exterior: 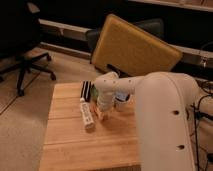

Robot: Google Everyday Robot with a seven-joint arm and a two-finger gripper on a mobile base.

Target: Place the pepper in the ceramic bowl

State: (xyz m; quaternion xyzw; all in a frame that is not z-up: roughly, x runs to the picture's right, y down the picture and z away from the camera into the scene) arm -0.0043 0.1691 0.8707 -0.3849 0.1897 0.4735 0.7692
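The gripper point(103, 114) hangs low over the wooden table point(65, 145), just right of the white bar point(87, 116). Only an orange-red bit of the pepper point(106, 118) shows at its tip (long axis unreadable). Whether the gripper clasps it cannot be told.

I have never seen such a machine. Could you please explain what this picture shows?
The white shape is a robot's arm, reaching from the right over a wooden table. One camera looks down on it; where it is mounted is not known. The arm ends in the gripper, low over the table. A small orange-red pepper shows at its tip; whether it is held, I cannot tell. Nearby are a white bar, a black striped object and a white cup. A green bowl is partly visible.
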